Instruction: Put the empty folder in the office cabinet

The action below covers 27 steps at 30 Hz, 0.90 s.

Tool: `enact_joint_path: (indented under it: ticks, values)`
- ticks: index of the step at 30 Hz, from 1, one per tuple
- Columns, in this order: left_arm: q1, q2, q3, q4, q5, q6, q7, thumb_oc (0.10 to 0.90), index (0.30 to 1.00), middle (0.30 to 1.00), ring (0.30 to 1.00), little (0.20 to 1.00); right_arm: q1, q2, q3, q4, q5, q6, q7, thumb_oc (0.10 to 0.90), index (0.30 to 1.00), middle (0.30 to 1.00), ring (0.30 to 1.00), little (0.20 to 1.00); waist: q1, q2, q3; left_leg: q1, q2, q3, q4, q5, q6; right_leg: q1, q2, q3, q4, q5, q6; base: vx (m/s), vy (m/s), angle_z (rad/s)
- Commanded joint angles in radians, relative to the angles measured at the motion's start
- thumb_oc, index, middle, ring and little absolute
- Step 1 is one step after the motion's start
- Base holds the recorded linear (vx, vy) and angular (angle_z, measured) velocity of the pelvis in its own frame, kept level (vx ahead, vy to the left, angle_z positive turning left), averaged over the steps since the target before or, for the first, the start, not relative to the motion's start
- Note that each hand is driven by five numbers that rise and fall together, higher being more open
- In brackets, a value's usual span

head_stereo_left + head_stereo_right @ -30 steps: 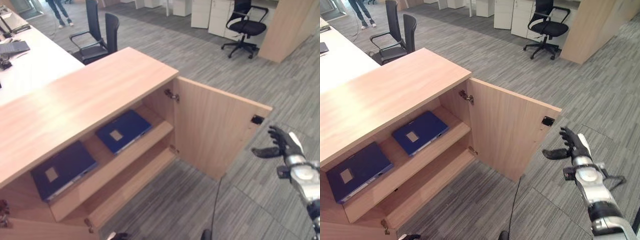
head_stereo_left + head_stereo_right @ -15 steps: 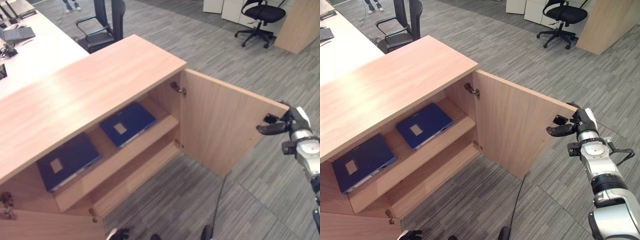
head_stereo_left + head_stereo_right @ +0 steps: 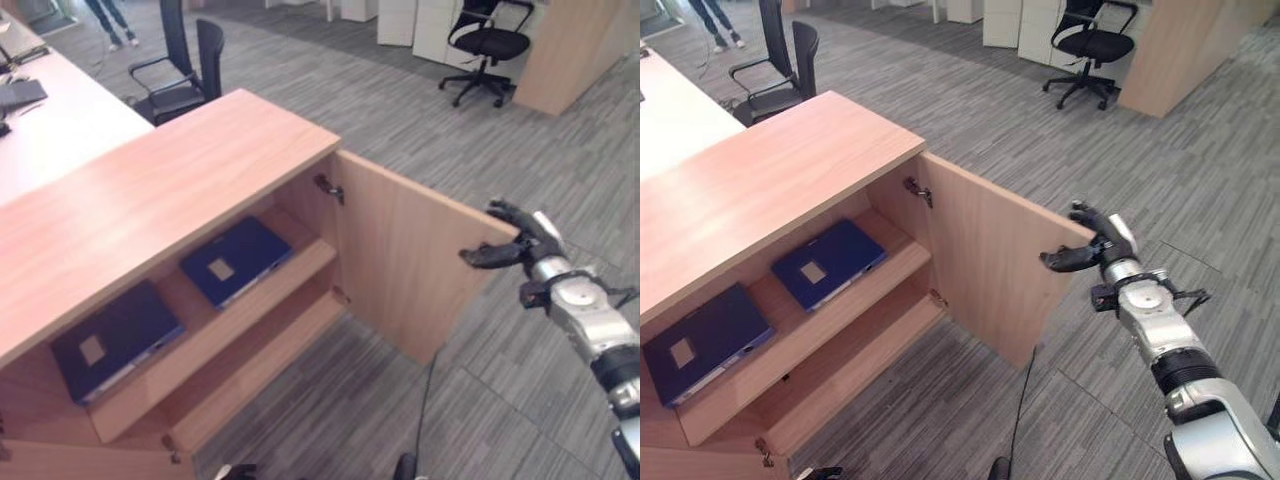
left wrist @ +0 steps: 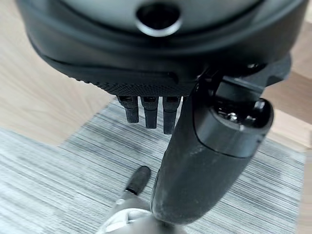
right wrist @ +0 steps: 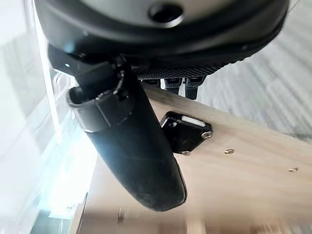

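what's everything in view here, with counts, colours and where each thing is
cabinet: one, light wood, left of centre, open
cabinet doors: two, light wood, swung open on the cabinet's right and left
folders: two, dark blue, flat on the upper shelf
catch: one, black, at the door's free edge
desk: one, white, far left
office chairs: several, black, in the background
person: legs, far top left
right hand: dark, at the door's free edge
left hand: dark, over grey floor
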Motion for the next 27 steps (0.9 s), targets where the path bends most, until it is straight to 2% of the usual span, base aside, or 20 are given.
enact_joint_path:
  ticks: [1,3,5,6,7,9,10,12,14,16,23,25,26,27]
  values:
    - [-0.02,0.008,-0.042,0.018,0.021,-0.017,-0.015,0.8,0.9,0.9,0.9,0.9,-0.088,0.113,0.125,-0.142,-0.052,-0.091,0.135,0.8,0.9,0.9,0.9,0.9,0.077,-0.08,-0.048,0.024,0.042,0.018,-0.005,0.076,-0.123,0.008,0.008,0.021,0.007,-0.123,0.017,0.0,0.0,0.0]
    - [-0.021,0.008,-0.038,0.015,0.04,-0.02,-0.026,0.8,0.9,0.9,0.9,0.9,-0.057,0.104,0.22,-0.256,-0.045,-0.057,0.237,0.8,0.9,0.9,0.9,0.9,0.076,-0.084,-0.048,0.024,0.042,0.018,-0.005,0.069,-0.122,0.008,0.007,0.022,0.007,-0.124,0.017,0.0,0.0,0.0]
    - [-0.021,0.007,-0.037,0.015,0.04,-0.02,-0.026,0.8,0.9,0.9,0.9,0.9,-0.057,0.103,0.221,-0.258,-0.044,-0.055,0.237,0.8,0.9,0.9,0.9,0.9,0.076,-0.083,-0.048,0.024,0.042,0.018,-0.005,0.068,-0.122,0.008,0.007,0.022,0.007,-0.125,0.017,0.0,0.0,0.0]
    - [-0.02,0.007,-0.032,0.012,0.065,-0.027,-0.042,0.8,0.9,0.9,0.9,0.9,-0.05,0.068,0.334,-0.405,-0.005,-0.018,0.358,0.8,0.9,0.9,0.9,0.9,0.08,-0.09,-0.048,0.025,0.042,0.016,-0.004,0.063,-0.122,0.01,0.008,0.022,0.007,-0.125,0.017,0.0,0.0,0.0]
    - [-0.02,0.006,-0.031,0.012,0.065,-0.027,-0.042,0.8,0.9,0.9,0.9,0.9,-0.05,0.066,0.335,-0.408,-0.003,-0.016,0.359,0.8,0.9,0.9,0.9,0.9,0.079,-0.089,-0.048,0.025,0.042,0.016,-0.004,0.063,-0.122,0.01,0.008,0.022,0.007,-0.125,0.017,-0.03,0.008,0.01]
    - [-0.018,0.009,-0.033,0.003,0.078,-0.037,-0.048,0.8,0.9,0.9,0.9,0.9,-0.062,0.051,0.42,-0.503,0.088,0.024,0.457,0.8,0.9,0.9,0.9,0.9,0.088,-0.095,-0.048,0.025,0.043,0.013,-0.004,0.057,-0.12,0.01,0.006,0.019,0.007,-0.124,0.017,0.0,0.0,0.0]
    - [-0.018,0.009,-0.032,0.003,0.079,-0.037,-0.048,0.8,0.9,0.9,0.9,0.9,-0.064,0.05,0.421,-0.504,0.09,0.025,0.458,0.8,0.9,0.9,0.9,0.9,0.087,-0.095,-0.048,0.026,0.043,0.013,-0.004,0.057,-0.119,0.011,0.006,0.019,0.007,-0.124,0.017,0.0,0.0,0.0]
    - [-0.02,0.008,-0.044,-0.001,0.093,-0.037,-0.052,0.8,0.9,0.9,0.9,0.9,-0.033,0.089,0.431,-0.496,0.187,0.063,0.484,0.8,0.9,0.9,0.9,0.9,0.099,-0.1,-0.049,0.025,0.045,0.008,-0.003,0.05,-0.116,0.014,0.003,0.015,0.007,-0.123,0.016,-0.02,0.0,0.06]
    - [-0.019,0.008,-0.047,-0.003,0.092,-0.037,-0.052,0.8,0.9,0.9,0.9,0.9,-0.021,0.108,0.431,-0.482,0.202,0.069,0.485,0.8,0.9,0.9,0.9,0.9,0.104,-0.102,-0.049,0.024,0.045,0.005,-0.003,0.049,-0.114,0.016,0.003,0.015,0.007,-0.123,0.016,-0.01,0.005,0.18]
    - [-0.021,0.004,-0.042,0.0,0.081,-0.035,-0.043,0.8,0.9,0.9,0.9,0.9,0.031,0.198,0.409,-0.42,0.249,0.086,0.467,0.8,0.9,0.9,0.9,0.9,0.117,-0.103,-0.049,0.026,0.043,-0.005,-0.002,0.045,-0.111,0.021,0.002,0.013,0.007,-0.122,0.014,0.0,0.002,0.28]
    - [-0.008,0.003,-0.003,-0.009,0.036,-0.037,-0.014,0.8,0.9,0.9,0.9,0.9,0.14,0.326,0.371,-0.344,0.265,0.081,0.44,0.8,0.9,0.9,0.9,0.9,0.148,-0.117,-0.034,0.019,0.054,-0.036,0.015,0.066,-0.111,0.023,0.01,0.008,0.009,-0.123,0.006,0.03,-0.027,0.1]
    - [-0.002,0.003,0.01,-0.019,0.0,-0.046,-0.011,0.8,0.9,0.9,0.9,0.9,0.184,0.342,0.361,-0.299,0.251,0.073,0.431,0.8,0.9,0.9,0.9,0.9,0.177,-0.129,-0.014,-0.015,0.06,-0.065,0.018,0.088,-0.115,0.008,0.013,-0.016,0.01,-0.121,0.007,-0.01,-0.068,0.1]
    - [-0.002,0.004,0.009,-0.019,0.0,-0.046,-0.011,0.8,0.9,0.9,0.9,0.9,0.184,0.343,0.36,-0.297,0.25,0.071,0.432,0.8,0.9,0.9,0.9,0.9,0.175,-0.13,-0.016,-0.017,0.06,-0.067,0.018,0.088,-0.115,0.007,0.013,-0.018,0.01,-0.121,0.007,-0.08,-0.089,0.22]
    - [-0.009,0.004,0.02,-0.021,-0.044,-0.047,-0.016,0.8,0.9,0.9,0.9,0.9,0.211,0.332,0.342,-0.268,0.227,0.063,0.426,0.8,0.9,0.9,0.9,0.9,0.194,-0.143,0.0,-0.046,0.065,-0.076,0.022,0.116,-0.123,-0.001,0.011,-0.05,0.011,-0.12,0.006,-0.08,-0.075,0.4]
